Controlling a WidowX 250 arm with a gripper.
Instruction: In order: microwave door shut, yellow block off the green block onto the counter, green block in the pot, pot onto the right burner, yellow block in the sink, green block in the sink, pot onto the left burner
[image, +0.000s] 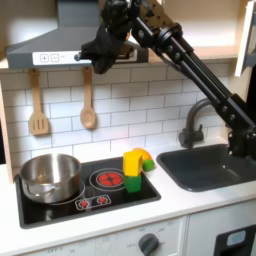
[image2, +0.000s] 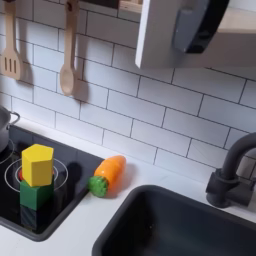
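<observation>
I see the yellow block (image2: 37, 163) still atop the green block (image2: 33, 193); my claw (image: 97, 50), grip perhaps unreadable, hangs high above.

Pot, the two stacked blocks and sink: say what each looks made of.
The round shiny pot: likely stainless steel, mirror-like reflections on its wall. The bright yellow block on the dark green cube: matte, evenly coloured, painted wood or plastic; unclear which. The dark grey rectangular sink: smooth, probably moulded plastic, with a soft sheen.
</observation>
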